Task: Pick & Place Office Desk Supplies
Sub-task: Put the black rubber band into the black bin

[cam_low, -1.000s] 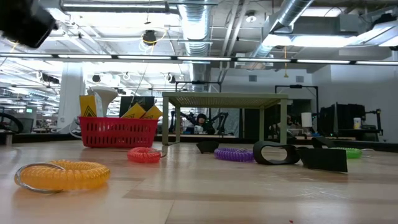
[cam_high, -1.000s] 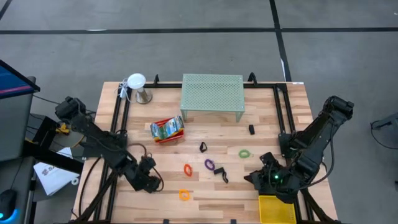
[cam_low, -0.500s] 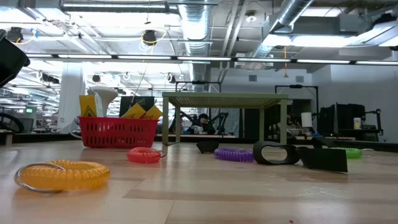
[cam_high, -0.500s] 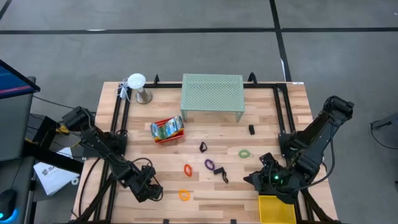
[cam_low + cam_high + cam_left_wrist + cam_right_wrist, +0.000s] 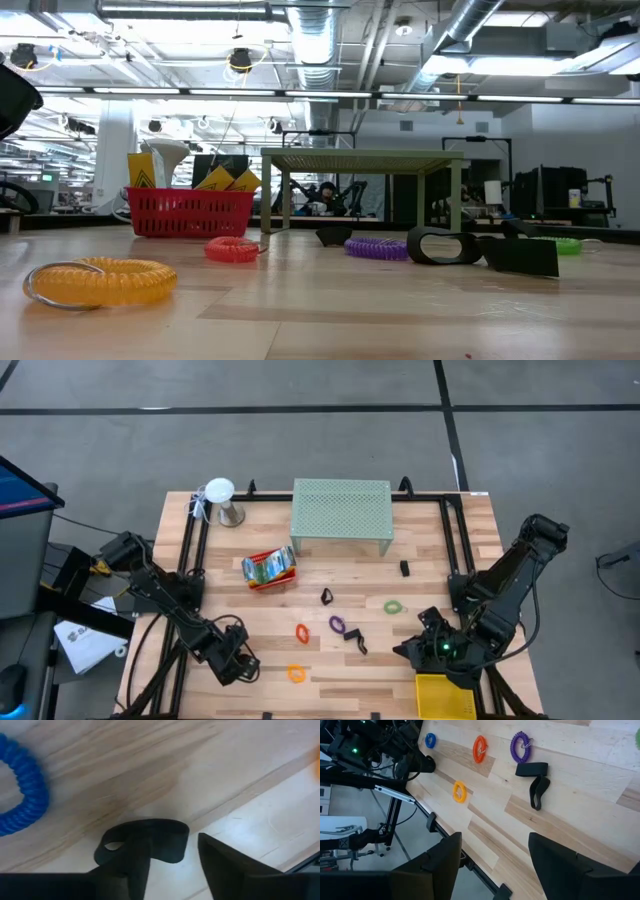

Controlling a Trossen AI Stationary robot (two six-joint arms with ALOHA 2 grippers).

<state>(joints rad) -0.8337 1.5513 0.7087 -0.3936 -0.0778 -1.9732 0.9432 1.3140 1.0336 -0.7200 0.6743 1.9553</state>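
On the left we see the left gripper (image 5: 243, 663) low by the near table edge, its jaws around a small black clip (image 5: 145, 840), fingers not yet pressed tight, just beside a blue coiled elastic loop (image 5: 22, 795). The orange (image 5: 301, 632) and purple coiled loops (image 5: 337, 625) lie in open room mid-table. On the right, the right gripper (image 5: 408, 650) hangs partly open, empty, above the yellow plastic tray (image 5: 445, 696).

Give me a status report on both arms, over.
Left gripper down low, fingers apart, beside blue loop. Right gripper open, parked near yellow tray. Nothing held, nothing blocking.
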